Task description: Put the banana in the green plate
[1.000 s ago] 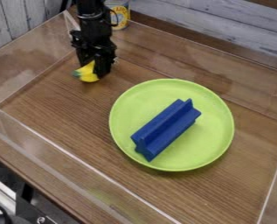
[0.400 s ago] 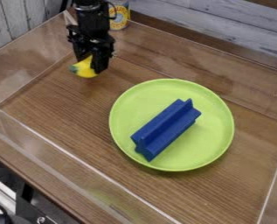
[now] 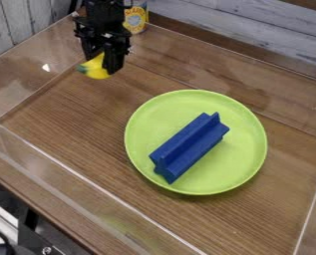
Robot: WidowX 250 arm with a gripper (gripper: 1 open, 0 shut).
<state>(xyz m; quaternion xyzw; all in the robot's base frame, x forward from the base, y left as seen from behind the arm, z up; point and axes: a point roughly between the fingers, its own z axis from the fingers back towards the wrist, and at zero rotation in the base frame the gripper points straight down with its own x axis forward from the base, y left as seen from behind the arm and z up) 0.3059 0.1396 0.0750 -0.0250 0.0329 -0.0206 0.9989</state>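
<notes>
At the upper left of the frame the pincer [image 3: 102, 62] points straight down from a black arm, its dark jaws clamped on the banana [image 3: 94, 68]. Only a small patch of yellow shows, poking out at the lower left of the jaws, and it appears to hang clear of the wood rather than rest on it. So little of the fruit is visible that its long axis cannot be read with confidence.

What the coming move turns on is the way from this grip to the green plate [image 3: 240, 164]. That plate lies toward the lower right of the frame from the pincer, well apart from it, with open counter [image 3: 67, 139] between.

On the plate sits a blue ridged block [image 3: 187, 147], lying diagonally from lower left to upper right across the middle. I judge that the bare green nearest the pincer, at the plate's upper left, is the easiest place to set the fruit without touching the block.

As to materials: the banana looks like smooth, bright plastic, small and curved. The plate is round, lime-green and glossy, with a shallow rim. The block is matte blue, long and channelled. The counter is brown wood grain, apparently bounded by low clear walls that catch reflections. Behind the arm, near the top edge, stands a yellow-labelled can [image 3: 135, 17], only partly seen.
</notes>
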